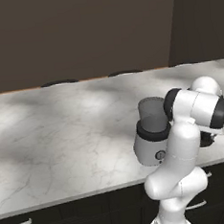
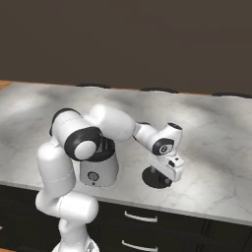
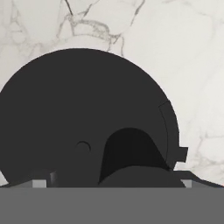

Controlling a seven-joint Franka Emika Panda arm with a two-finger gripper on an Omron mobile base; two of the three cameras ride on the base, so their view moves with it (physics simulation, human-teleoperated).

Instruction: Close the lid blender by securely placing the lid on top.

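Observation:
The blender [image 1: 152, 138] stands near the marble counter's front edge, its grey jar [image 1: 152, 112] open at the top; in the right base view only its silver base [image 2: 98, 171] shows behind my arm. The lid [image 2: 153, 178], a dark round cap, lies flat on the counter just right of the blender, and its edge [image 1: 207, 140] peeks out past my arm. My gripper [image 2: 161, 175] hangs directly over the lid, pointing down and very close to it. In the hand view the lid [image 3: 83, 113] looms large, and the gripper [image 3: 113, 183] is open, its fingertips wide apart on either side of the lid's knob [image 3: 131, 157].
The counter [image 1: 63, 132] stretches wide to the left and back toward a dark wall. Its front edge [image 2: 187, 206] runs just below the lid, with dark drawers [image 2: 140, 216] beneath. Dark rounded shapes [image 1: 58, 82] line the far edge.

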